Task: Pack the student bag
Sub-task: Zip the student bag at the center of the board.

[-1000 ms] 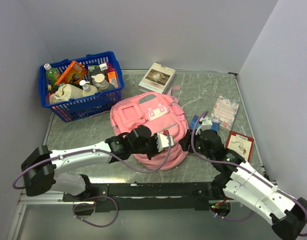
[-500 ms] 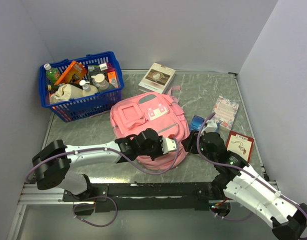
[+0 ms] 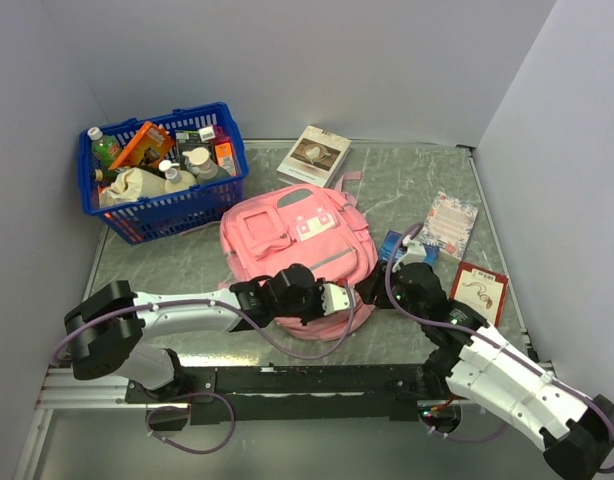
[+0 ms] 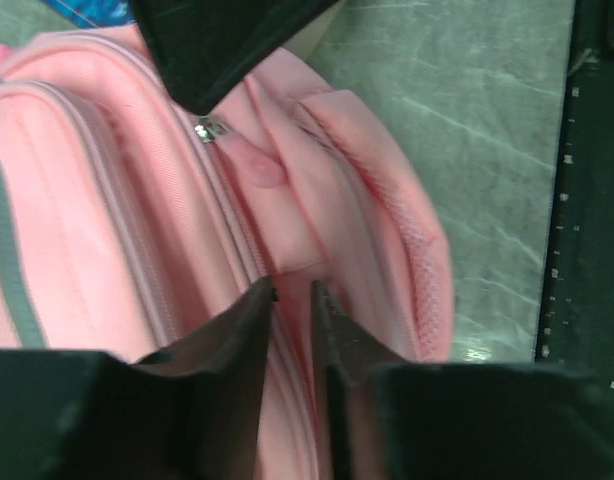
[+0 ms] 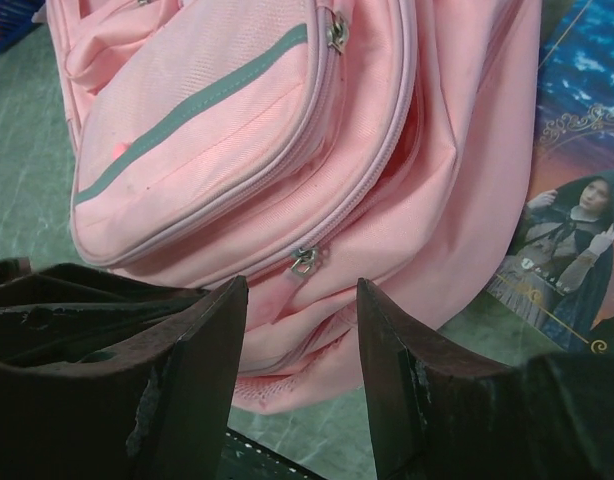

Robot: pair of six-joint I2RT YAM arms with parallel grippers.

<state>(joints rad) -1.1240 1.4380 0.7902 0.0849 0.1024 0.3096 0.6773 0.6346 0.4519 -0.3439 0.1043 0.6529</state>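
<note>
Blue basket (image 3: 163, 216), book (image 3: 314, 155) beyond student bag (image 3: 287, 235)

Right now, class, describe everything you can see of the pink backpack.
The pink backpack is soft fabric, lying front-up on the table. It bears a grey stripe, front pockets, white patches, zips with metal pulls and a strap loop at its far end. The left gripper is at its near end, fingers nearly together on the fabric; the right gripper stands open beside it, apart.
</note>
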